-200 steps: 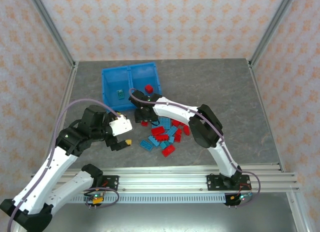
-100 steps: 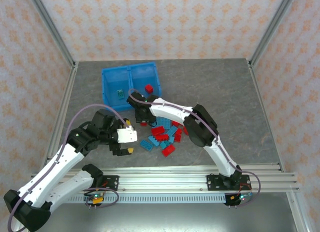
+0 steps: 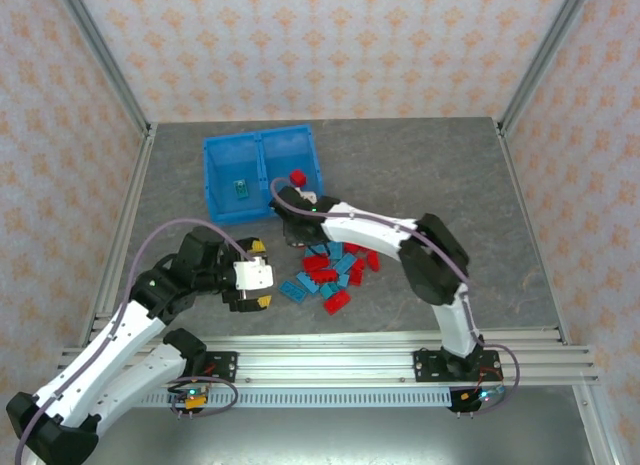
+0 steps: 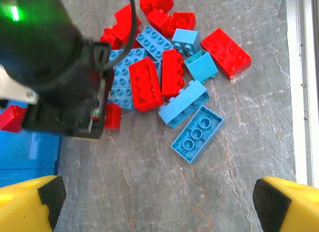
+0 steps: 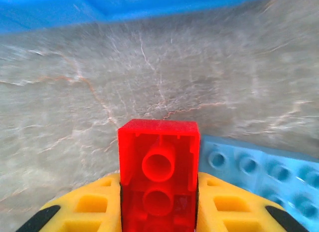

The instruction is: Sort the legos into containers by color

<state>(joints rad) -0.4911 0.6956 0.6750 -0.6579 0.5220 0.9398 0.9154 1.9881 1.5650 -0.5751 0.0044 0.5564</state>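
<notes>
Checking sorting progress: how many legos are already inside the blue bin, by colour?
Red lego: 1
Light blue lego: 1
Total in the blue bin: 2

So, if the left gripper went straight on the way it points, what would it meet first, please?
Probably the bare grey marbled tabletop between the fingers of the open left gripper, just short of the flat light blue studded brick; depth is hard to judge.
</notes>
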